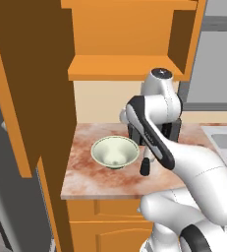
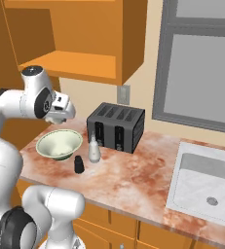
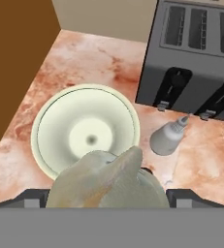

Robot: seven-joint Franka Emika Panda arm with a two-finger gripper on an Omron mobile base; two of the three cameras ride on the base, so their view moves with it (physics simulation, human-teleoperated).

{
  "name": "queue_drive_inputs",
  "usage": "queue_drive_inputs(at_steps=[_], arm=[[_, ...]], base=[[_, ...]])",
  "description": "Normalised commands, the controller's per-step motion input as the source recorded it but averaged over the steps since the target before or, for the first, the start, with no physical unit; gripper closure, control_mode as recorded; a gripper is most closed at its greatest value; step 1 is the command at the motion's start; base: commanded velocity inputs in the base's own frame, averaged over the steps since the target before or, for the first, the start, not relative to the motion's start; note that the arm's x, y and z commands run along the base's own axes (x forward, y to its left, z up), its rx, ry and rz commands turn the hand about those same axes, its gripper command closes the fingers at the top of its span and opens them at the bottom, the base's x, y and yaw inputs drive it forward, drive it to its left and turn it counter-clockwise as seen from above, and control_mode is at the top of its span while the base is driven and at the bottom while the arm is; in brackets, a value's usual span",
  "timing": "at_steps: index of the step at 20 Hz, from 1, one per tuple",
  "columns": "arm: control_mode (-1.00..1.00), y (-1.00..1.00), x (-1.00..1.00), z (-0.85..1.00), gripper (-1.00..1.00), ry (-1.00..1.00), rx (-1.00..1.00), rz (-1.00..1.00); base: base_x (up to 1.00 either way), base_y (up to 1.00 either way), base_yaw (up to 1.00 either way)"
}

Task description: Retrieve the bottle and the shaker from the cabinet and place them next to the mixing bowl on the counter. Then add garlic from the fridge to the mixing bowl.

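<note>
In the hand view, a pale garlic bulb sits between my gripper's fingers, which are shut on it above the near rim of the cream mixing bowl. The bowl stands on the marble counter and looks empty. A whitish bottle stands just right of the bowl, in front of the toaster. The small dark shaker stands beside them, nearer the counter's front. In the right base view my hand hovers over the bowl.
A black toaster stands against the wall behind the bottle. The open orange cabinet hangs overhead. A sink is set into the counter at the right. A tall brown panel borders the counter's left end.
</note>
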Motion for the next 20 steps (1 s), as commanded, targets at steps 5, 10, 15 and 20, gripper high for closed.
queue_drive_inputs(at_steps=[5,10,15,20], arm=[[-1.0,0.03,0.24,-0.42,1.0,0.08,0.0,0.0],[-1.0,0.15,0.0,-0.24,1.0,0.09,0.0,0.0],[-1.0,0.23,0.0,-0.27,1.0,0.06,0.0,0.0],[-1.0,0.15,0.08,-0.28,1.0,0.06,-0.01,0.0]], base=[[0.0,0.0,0.0],[0.0,0.0,0.0],[0.0,0.0,0.0],[0.0,0.0,0.0]])
